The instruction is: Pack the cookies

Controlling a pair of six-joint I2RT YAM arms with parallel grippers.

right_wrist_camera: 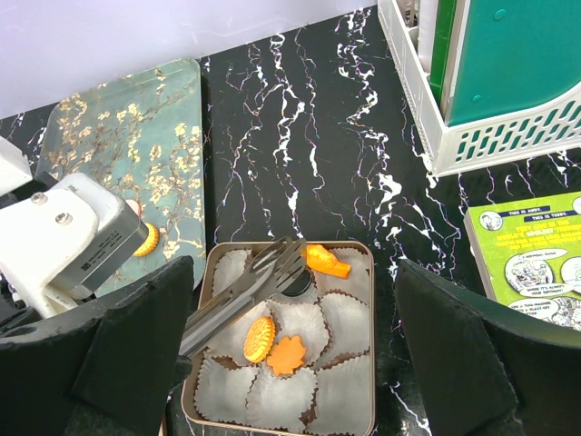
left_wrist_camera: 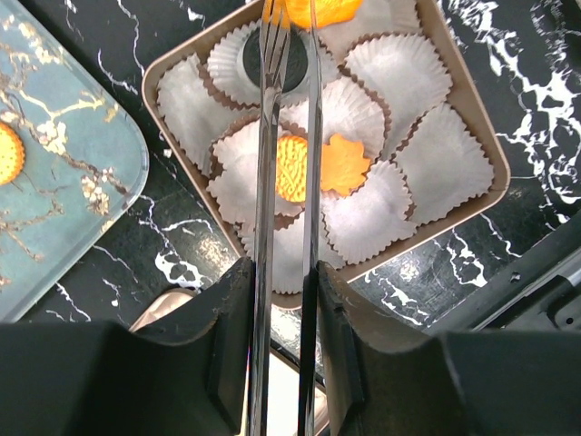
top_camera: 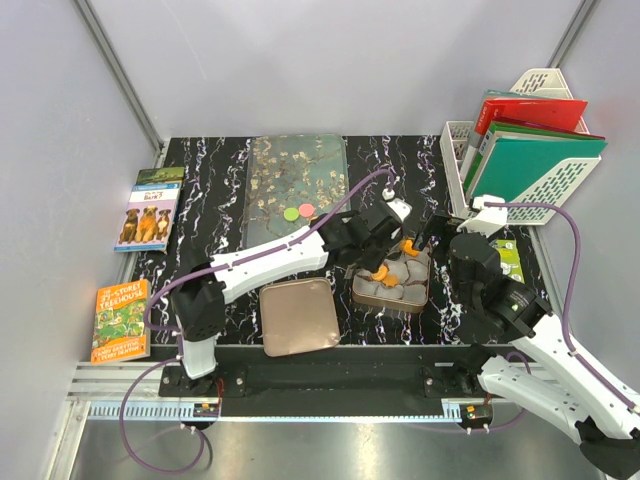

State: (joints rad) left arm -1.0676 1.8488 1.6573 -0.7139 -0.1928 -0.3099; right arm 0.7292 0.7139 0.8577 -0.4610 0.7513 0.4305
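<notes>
My left gripper [left_wrist_camera: 281,272] [top_camera: 362,235] is shut on metal tongs [left_wrist_camera: 289,136] [right_wrist_camera: 245,286] that reach over an open tin [top_camera: 424,291] [right_wrist_camera: 368,363] lined with white paper cups. The tong tips touch an orange fish-shaped cookie [right_wrist_camera: 327,262] [left_wrist_camera: 320,9] at the tin's far side; I cannot tell whether they pinch it. A dark brown cookie [left_wrist_camera: 295,65] lies under the tongs. A round orange cookie [right_wrist_camera: 259,338] and a leaf-shaped one [right_wrist_camera: 289,354] lie in the middle. Green [top_camera: 291,213], pink [top_camera: 305,208] and orange [right_wrist_camera: 145,241] cookies sit on the floral tray [top_camera: 295,170]. My right gripper [right_wrist_camera: 292,300] [top_camera: 432,240] is wide open above the tin.
The rose-gold lid [top_camera: 297,315] lies left of the tin near the front edge. Three books [top_camera: 148,208] [top_camera: 122,318] lie at the left. A white file rack with folders [top_camera: 525,140] stands back right. A green booklet [right_wrist_camera: 536,259] lies right of the tin.
</notes>
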